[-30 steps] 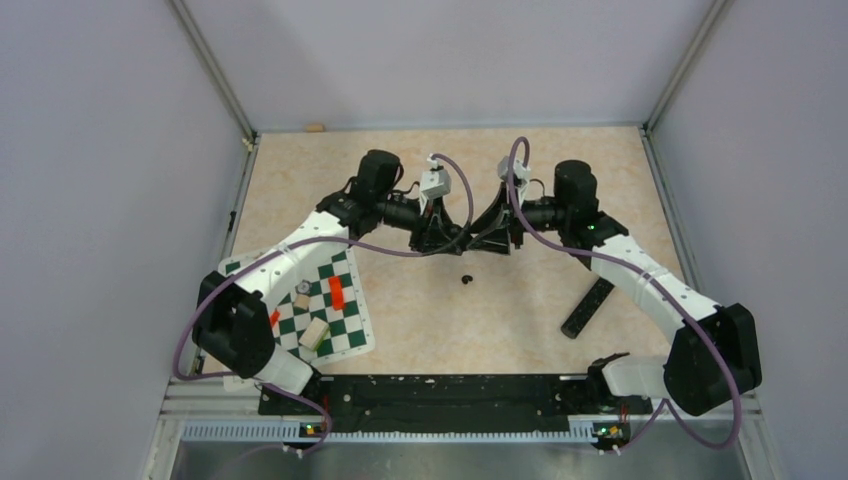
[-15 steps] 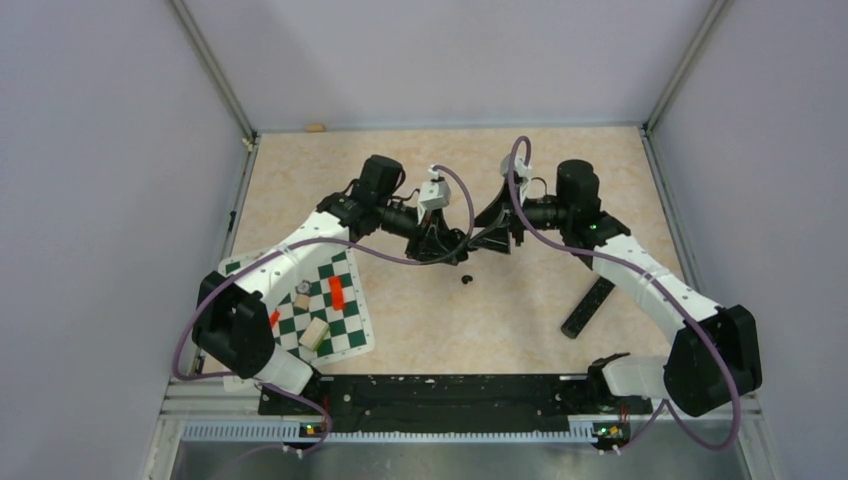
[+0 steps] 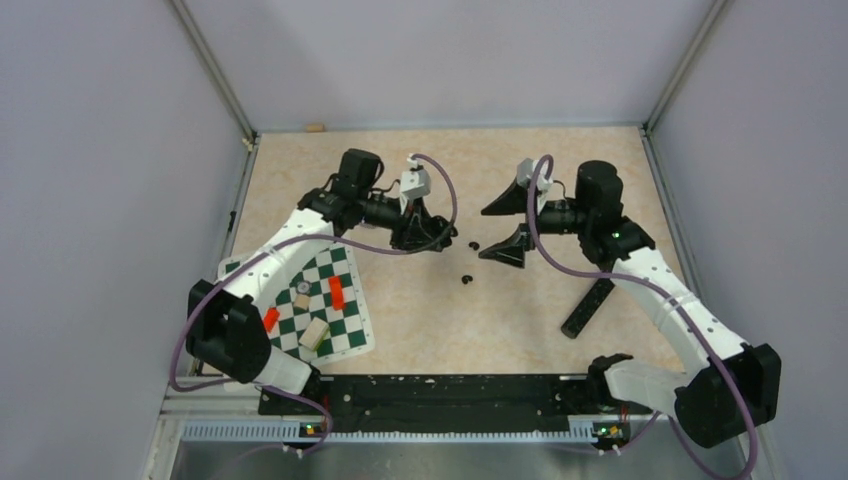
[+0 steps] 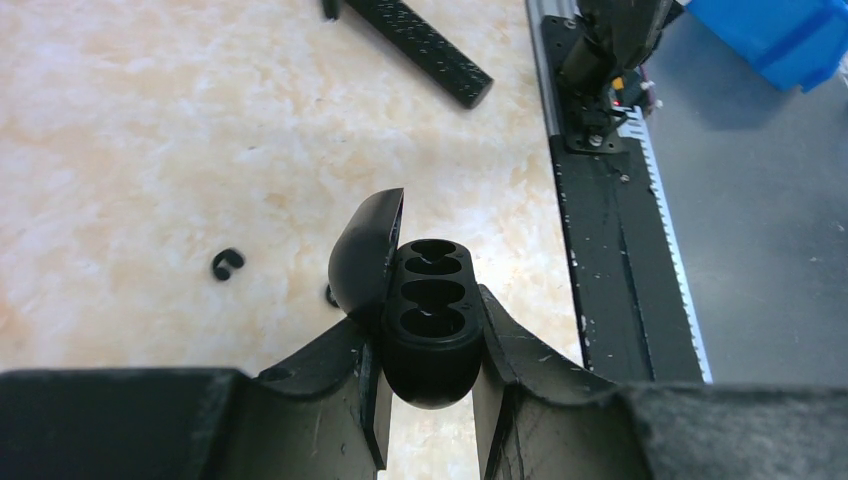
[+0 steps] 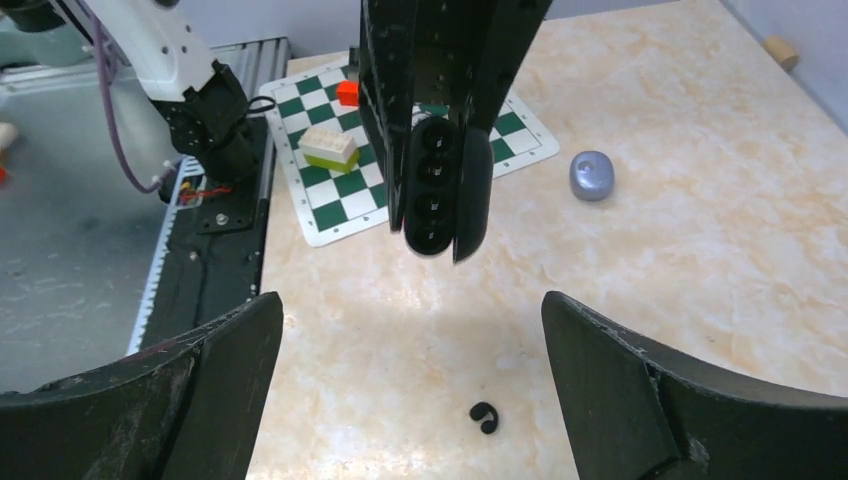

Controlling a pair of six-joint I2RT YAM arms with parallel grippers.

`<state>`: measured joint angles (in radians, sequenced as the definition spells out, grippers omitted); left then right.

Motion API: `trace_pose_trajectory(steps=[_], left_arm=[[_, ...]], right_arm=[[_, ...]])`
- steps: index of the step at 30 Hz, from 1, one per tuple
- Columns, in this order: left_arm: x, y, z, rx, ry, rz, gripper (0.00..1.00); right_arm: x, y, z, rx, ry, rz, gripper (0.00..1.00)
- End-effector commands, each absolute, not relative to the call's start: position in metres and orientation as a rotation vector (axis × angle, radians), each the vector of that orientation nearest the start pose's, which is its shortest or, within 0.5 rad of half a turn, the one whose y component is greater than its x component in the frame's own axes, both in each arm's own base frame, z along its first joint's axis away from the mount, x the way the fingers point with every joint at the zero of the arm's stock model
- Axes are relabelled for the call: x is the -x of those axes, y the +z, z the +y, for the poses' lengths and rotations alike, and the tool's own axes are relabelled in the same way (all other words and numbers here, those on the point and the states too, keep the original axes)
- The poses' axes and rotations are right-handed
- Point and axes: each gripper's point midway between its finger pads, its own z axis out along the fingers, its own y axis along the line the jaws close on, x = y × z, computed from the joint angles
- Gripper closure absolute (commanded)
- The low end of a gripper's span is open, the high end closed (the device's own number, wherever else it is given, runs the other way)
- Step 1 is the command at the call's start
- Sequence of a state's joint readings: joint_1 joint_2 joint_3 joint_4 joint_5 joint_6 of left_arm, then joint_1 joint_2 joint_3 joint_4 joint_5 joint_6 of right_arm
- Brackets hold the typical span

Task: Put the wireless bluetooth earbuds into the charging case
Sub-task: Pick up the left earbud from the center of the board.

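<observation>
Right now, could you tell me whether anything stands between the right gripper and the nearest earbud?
Nothing visible does: the earbud lies on the bare table just ahead of the open right gripper. The charging case, held by the left gripper, hangs beyond it.

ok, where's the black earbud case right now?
The case is clamped lid-open in the left claw, mid-table in the top view, beyond the checkered mat's far corner. A loose black earbud lies on the table just in front of it.
</observation>
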<state>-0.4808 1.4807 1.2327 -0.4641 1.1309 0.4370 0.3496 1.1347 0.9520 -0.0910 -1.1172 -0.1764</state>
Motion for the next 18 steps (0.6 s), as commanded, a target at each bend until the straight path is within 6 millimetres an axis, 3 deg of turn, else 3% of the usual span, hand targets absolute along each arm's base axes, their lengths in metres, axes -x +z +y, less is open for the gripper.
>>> trace_pose_trajectory(steps=[1,5,8,11,13,18], left_arm=[[-0.255,0.27,-0.263,-1.355,-1.199,1.476,1.0],[-0.248,0.258,-0.228,-1.366,-1.216,1.557,1.0],[-0.225,0.241,-0.212,-1.451,-1.253,1.624,1.0],[-0.202,0.235,-0.209,-1.469,-1.377,1.63,1.0],[-0.19,0.232,-0.209,-1.461,-1.45,1.621,1.0],[-0.189,0.217,-0.21,-1.438,-1.455,1.644,1.0]], right_arm=[[-0.25,0.287,0.243,1.193,0.998,1.362,0.01],[-0.279,0.273,0.246,1.17,0.948,1.427,0.03],[-0.296,0.265,0.253,1.167,0.966,1.46,0.08],[-0.322,0.252,0.259,1.122,0.959,1.539,0.12],[-0.335,0.232,0.261,1.1,0.943,1.618,0.12],[-0.339,0.184,0.265,1.113,0.872,1.715,0.13]])
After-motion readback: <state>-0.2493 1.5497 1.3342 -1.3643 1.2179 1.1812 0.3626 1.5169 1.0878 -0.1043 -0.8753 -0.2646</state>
